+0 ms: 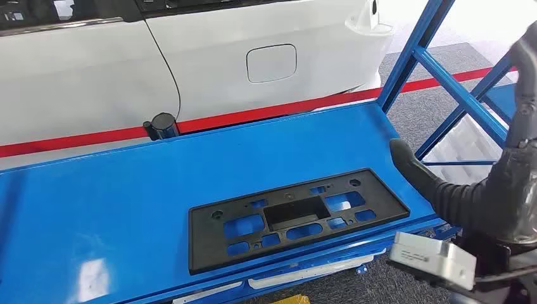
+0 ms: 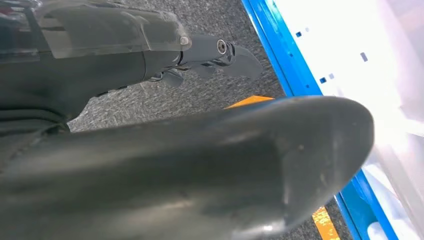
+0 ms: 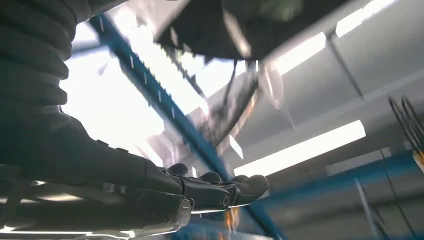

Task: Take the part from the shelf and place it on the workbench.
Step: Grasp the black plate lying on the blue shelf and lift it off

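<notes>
Both hands empty — left hand (image 2: 210, 55) and right hand (image 3: 220, 192), fingers extended.

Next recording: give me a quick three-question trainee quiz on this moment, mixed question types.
1. True or false: the black plastic frame lies flat on the blue workbench.
2. What stands beyond the workbench? A) a white car B) a red forklift C) a wooden crate
3. Is the right hand holding the frame?

Key:
1. True.
2. A, the white car.
3. No; in the head view it sits off the frame's right end, apart from it, holding nothing.
</notes>
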